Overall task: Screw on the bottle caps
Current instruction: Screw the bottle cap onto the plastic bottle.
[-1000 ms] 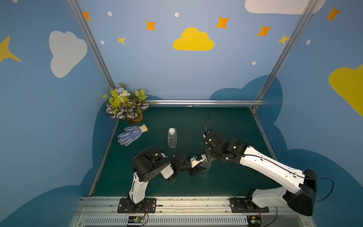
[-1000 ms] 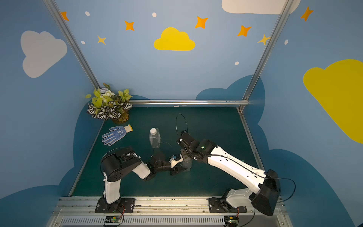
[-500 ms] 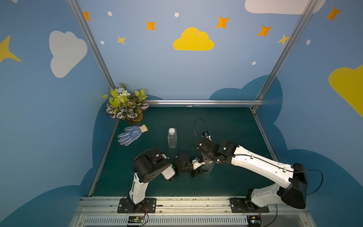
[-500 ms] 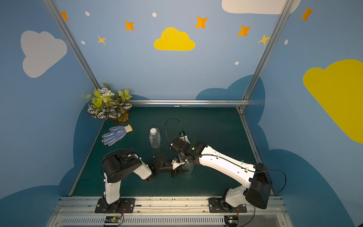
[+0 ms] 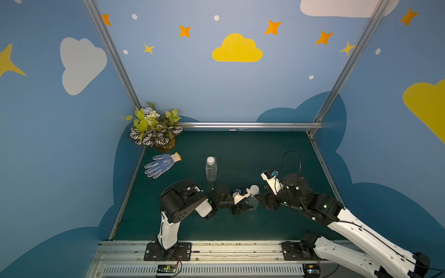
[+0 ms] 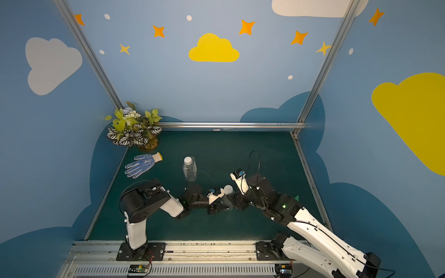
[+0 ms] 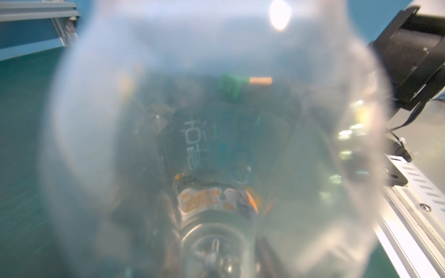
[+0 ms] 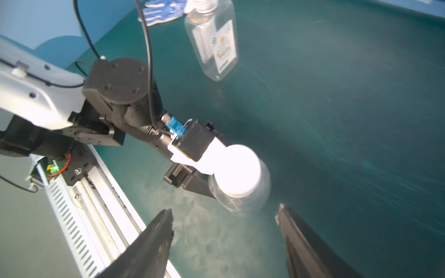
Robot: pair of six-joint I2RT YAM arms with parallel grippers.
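A round clear bottle (image 5: 251, 203) (image 6: 226, 203) stands near the mat's front middle with a white cap (image 5: 254, 189) (image 8: 237, 169) sitting on its neck. My left gripper (image 5: 244, 205) is shut on this bottle's body, and one dark finger (image 8: 192, 183) shows beside it. The blurred bottle wall (image 7: 216, 120) fills the left wrist view. My right gripper (image 8: 224, 209) (image 5: 266, 204) stands open just right of the bottle, holding nothing and clear of the cap. Farther back stands the rectangular labelled bottle (image 5: 211, 171) (image 8: 216, 45), with a white cap (image 5: 210, 160) (image 6: 188, 160) on its neck.
A blue dotted glove (image 5: 162, 164) lies at the back left, and a potted plant (image 5: 155, 131) fills that corner. An aluminium rail (image 5: 216, 248) runs along the front edge, close to both arm bases. Metal frame bars (image 5: 250, 125) border the green mat.
My right gripper has opened, released the cap on the round bottle and drawn back to the right, its wrist turned. The left arm and both bottles have stayed put.
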